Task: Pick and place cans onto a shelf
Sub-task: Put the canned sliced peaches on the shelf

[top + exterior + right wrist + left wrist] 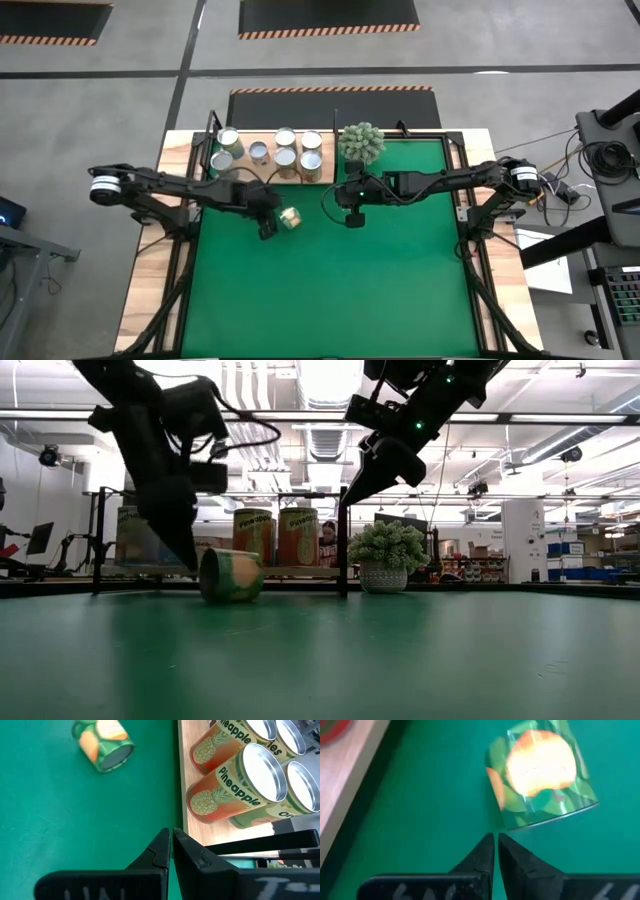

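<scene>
Green mat (330, 270): tipped can (290, 217) beside left end effector (268, 229).

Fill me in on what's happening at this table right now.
Cans are being moved onto the shelf at the far edge of the green mat. Seven cans already stand there. One green-labelled can lies tipped on its side on the mat, and the left tool sits right beside it, shut but holding nothing. The right tool, also shut and empty, hangs above the mat near the plant.
</scene>
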`<action>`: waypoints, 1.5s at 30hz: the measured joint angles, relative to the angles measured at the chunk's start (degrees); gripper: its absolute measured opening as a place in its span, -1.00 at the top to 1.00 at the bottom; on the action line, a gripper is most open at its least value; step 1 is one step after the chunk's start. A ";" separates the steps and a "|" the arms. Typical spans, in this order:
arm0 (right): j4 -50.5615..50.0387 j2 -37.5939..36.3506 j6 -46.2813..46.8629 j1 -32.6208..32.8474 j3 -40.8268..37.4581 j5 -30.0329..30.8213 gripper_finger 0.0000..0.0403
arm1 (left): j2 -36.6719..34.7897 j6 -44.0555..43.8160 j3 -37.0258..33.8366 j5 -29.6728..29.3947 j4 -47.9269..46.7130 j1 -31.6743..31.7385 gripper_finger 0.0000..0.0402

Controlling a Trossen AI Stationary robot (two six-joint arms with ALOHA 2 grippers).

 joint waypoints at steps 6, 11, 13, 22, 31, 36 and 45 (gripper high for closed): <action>0.22 0.00 2.65 -0.02 -0.84 -3.08 0.96 | -3.43 0.66 0.00 1.52 1.94 -0.24 0.97; 8.05 0.42 6.45 0.38 -5.19 -15.72 0.96 | -3.56 1.18 0.00 1.50 5.06 -0.66 0.98; 12.79 1.27 7.81 0.99 -7.52 -17.87 0.96 | -3.10 2.05 0.00 2.05 6.90 -1.61 0.94; 25.69 8.25 10.78 5.62 -10.60 -18.03 0.96 | -2.45 1.76 -0.02 4.38 11.69 -8.57 0.62; 30.16 13.90 8.79 6.99 -5.50 -17.38 0.96 | -2.36 -2.93 -0.11 -3.14 13.11 -13.63 0.09; 29.97 14.35 7.78 6.79 -4.11 -16.35 0.96 | -1.39 -2.45 -0.15 -6.48 16.92 -16.53 -0.08; 27.29 14.03 6.93 6.75 -4.83 -16.07 0.96 | 7.03 -1.16 -0.19 -9.01 25.38 -18.38 -0.08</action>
